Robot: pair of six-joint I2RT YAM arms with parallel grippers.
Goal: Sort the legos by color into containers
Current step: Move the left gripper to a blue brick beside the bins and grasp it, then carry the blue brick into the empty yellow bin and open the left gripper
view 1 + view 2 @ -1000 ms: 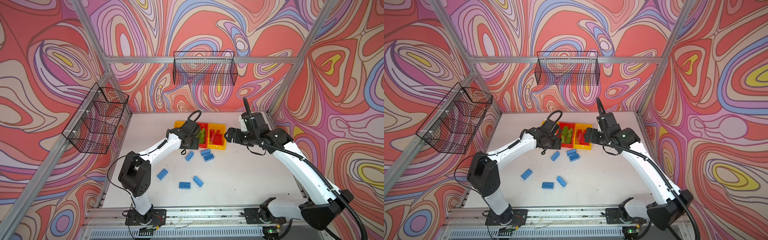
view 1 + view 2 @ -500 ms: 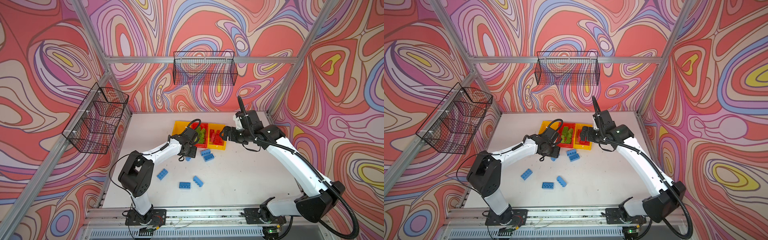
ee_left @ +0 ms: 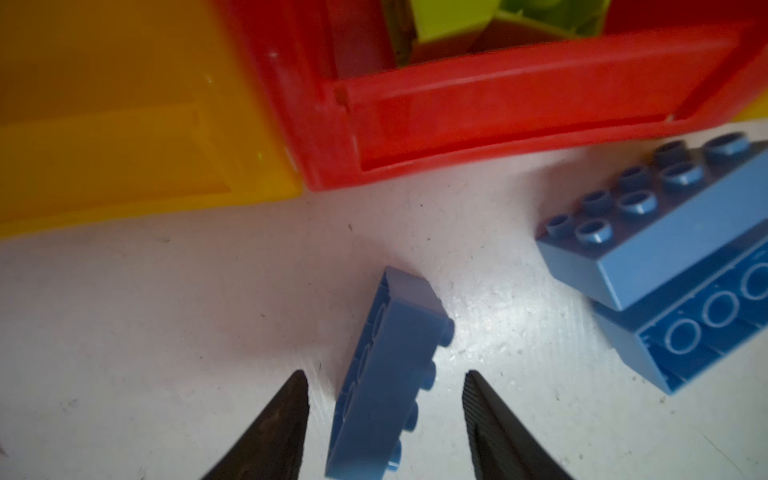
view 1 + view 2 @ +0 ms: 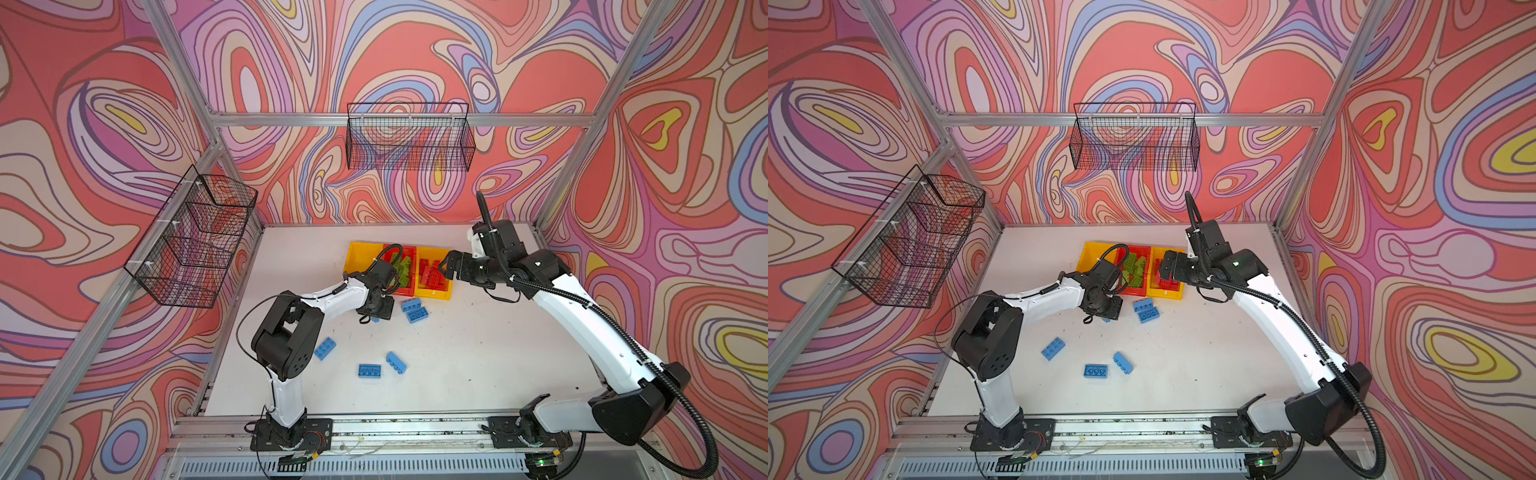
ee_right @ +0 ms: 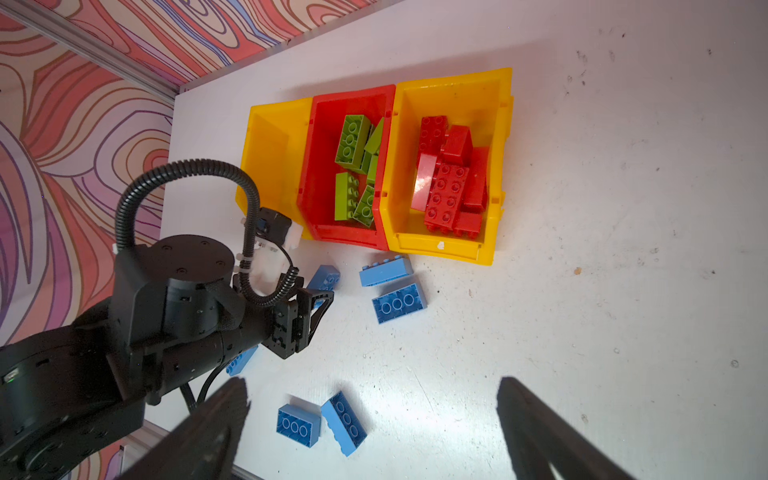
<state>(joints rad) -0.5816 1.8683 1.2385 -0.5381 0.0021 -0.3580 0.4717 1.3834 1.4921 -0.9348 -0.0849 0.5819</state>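
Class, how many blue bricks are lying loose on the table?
6. One blue brick lies on its side within the open left gripper; two sit side by side just in front of the bins; three are scattered nearer the arm bases. The left arm may hide more.

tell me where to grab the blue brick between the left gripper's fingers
Probably from above, mid-length on the blue brick: one finger on its studded face, one on the hollow underside. It lies on a long side, so both stand upright; the open left gripper straddles them.
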